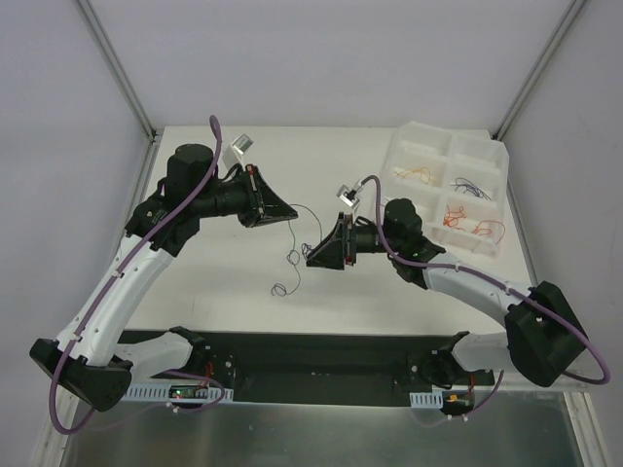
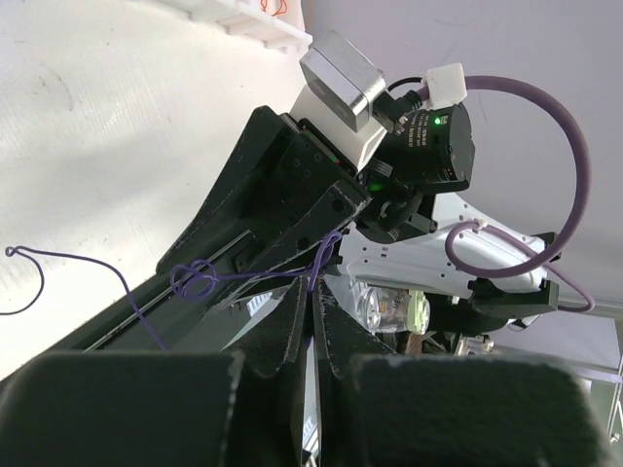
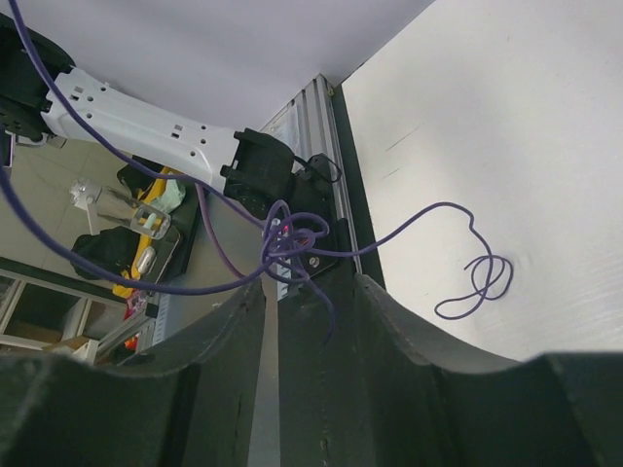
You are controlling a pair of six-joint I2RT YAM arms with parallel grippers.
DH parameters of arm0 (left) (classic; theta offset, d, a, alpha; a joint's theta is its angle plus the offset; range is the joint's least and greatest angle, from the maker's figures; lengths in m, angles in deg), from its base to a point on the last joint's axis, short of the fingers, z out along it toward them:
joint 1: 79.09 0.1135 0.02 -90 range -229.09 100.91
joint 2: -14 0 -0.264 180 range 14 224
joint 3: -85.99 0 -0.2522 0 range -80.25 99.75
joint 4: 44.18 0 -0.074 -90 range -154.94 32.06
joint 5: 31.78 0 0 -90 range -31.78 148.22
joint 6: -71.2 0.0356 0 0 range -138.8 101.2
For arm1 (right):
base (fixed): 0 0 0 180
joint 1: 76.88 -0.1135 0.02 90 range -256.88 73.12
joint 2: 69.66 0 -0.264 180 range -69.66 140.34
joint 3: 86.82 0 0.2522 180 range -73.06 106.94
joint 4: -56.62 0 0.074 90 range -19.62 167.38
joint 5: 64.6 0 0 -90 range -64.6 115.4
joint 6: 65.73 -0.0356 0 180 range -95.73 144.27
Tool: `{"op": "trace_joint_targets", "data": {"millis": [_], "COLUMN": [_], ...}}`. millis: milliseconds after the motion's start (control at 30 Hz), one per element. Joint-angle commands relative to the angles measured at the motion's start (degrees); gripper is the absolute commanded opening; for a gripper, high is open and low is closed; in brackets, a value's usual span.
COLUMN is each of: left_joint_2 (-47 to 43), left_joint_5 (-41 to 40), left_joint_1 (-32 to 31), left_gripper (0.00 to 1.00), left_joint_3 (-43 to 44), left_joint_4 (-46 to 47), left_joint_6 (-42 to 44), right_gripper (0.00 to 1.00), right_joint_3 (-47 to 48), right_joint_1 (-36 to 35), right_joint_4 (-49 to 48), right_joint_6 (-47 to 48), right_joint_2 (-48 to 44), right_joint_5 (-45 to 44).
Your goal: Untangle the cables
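The cables here are thin purple wires tied in a small knot [image 3: 292,238], strung in the air between my two grippers. My left gripper [image 2: 313,282] is shut on one purple strand, and the knot [image 2: 195,277] hangs a little to its right. My right gripper [image 3: 310,282] is open, its fingers [image 3: 234,331] on either side just below the knot, with a loose wire end hanging into the gap. One strand runs down to a curl [image 3: 482,282] lying on the white table. From above, the left gripper [image 1: 294,216] and right gripper [image 1: 308,261] are close together, with a wire loop [image 1: 280,289] on the table below them.
A white compartmented tray [image 1: 392,154] stands at the back right and holds orange, blue and red wires in separate cells. Its corner [image 2: 263,24] shows in the left wrist view. A black base strip [image 1: 311,355] runs along the near edge.
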Motion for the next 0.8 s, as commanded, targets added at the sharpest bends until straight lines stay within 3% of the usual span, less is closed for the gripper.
{"op": "trace_joint_targets", "data": {"millis": [0, 267, 467, 767], "left_joint_2": [-1.4, -1.2, -2.8, -7.4], "left_joint_5": [0.7, 0.4, -3.3, -12.2], "left_joint_1": [-0.1, -0.1, 0.4, 2.0], "left_gripper": [0.0, 0.0, 0.0, 0.0], "left_joint_3": [0.3, 0.6, 1.5, 1.0], "left_joint_4": [2.4, 2.7, 2.6, -0.1], "left_joint_6": [-0.8, -0.5, 1.0, 4.2], "right_gripper": [0.42, 0.0, 0.0, 0.0], "right_joint_3": [2.2, 2.1, -1.7, -6.1], "right_joint_1": [-0.7, -0.9, -0.9, 1.9], "right_joint_4": [-4.6, -6.3, -6.0, 2.9], "right_joint_6": [-0.7, -2.0, -2.3, 2.0], "right_joint_2": [0.4, 1.8, -0.1, -6.0], "right_joint_5": [2.2, 2.3, -2.4, -8.2]}}
